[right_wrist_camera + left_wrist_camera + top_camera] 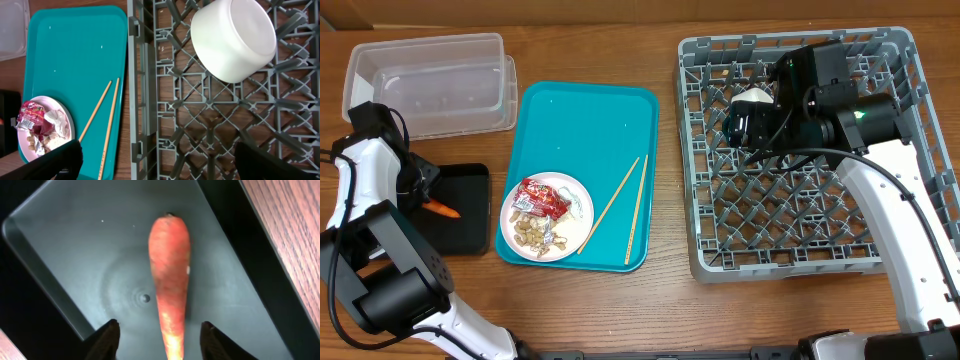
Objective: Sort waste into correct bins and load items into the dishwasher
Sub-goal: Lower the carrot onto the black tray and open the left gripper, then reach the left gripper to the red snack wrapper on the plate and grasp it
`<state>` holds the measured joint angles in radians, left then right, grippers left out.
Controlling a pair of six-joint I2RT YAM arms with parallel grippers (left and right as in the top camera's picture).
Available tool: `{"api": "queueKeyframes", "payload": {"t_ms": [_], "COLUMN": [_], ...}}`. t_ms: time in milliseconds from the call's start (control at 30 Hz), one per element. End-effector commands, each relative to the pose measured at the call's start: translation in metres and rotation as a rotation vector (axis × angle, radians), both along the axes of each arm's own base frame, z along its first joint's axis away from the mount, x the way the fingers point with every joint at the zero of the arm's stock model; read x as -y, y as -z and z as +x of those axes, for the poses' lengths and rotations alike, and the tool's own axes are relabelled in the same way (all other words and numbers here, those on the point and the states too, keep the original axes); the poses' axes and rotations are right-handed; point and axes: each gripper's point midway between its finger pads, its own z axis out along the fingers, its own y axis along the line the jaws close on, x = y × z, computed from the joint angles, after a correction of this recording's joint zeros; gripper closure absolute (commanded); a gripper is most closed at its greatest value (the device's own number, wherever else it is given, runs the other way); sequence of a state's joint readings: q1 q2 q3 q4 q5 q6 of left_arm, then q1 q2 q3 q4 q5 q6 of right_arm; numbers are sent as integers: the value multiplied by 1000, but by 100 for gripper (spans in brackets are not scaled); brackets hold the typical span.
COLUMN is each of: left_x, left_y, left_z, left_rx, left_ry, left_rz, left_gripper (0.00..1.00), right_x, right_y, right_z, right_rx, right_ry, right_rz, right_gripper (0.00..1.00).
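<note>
Hovering the left gripper (159, 326) low over the shallow black tray (75, 245), fingers spread to either side of the orange carrot (169, 275) and gripping nothing

Showing the carrot lying flat on the tray floor, thin end pointing in between the fingers, with a gap on each side

Holding the right gripper (157, 149) above the grey dish rack (132, 75), jaws standing wide apart and empty

Looking down on a white bowl (234, 40) sitting in the rack with its base toward the camera, clear of both fingers

Showing the teal tray (590, 130) lying between the black tray and the rack, carrying a white plate (580, 195) with a red snack wrapper (542, 196), a crumpled white wrapper (560, 237) and peanuts (528, 232) on it

Showing the wooden chopsticks (620, 205) lying on the teal tray just beside the plate, and the clear plastic tub (430, 80) sitting beyond the black tray
</note>
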<state>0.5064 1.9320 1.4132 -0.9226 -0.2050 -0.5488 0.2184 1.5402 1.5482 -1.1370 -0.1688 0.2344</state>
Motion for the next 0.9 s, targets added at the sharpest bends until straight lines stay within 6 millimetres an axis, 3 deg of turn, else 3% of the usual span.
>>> {"api": "queueKeyframes", "payload": {"t_ms": [0,200,333,500,667,833,867], "left_x": [8,24,54,124,210,262,264], "left_y": [-10,-45,-70,-75,-72,-65,-63], "left_z": [5,24,46,62,56,47,45], "left_rx": [25,84,127,108,8,-98,-121], "left_ry": [61,142,266,509,781,971,992], "left_rz": [-47,-104,-142,-219,-249,-114,-72], "left_gripper": [42,39,38,36,30,14,14], "right_x": [-2,-2,-2,-2,-2,-2,0], "right_y": [-7,-7,-7,-7,-7,-6,-6], "right_z": [-1,-1,-1,-1,-1,-1,-1], "right_rx": [21,21,22,22,22,19,18], "right_ry": [-13,-13,-13,-13,-13,-11,-7], "right_rz": [6,6,6,6,5,1,-6], "right_gripper": [0,0,0,0,0,0,0]}}
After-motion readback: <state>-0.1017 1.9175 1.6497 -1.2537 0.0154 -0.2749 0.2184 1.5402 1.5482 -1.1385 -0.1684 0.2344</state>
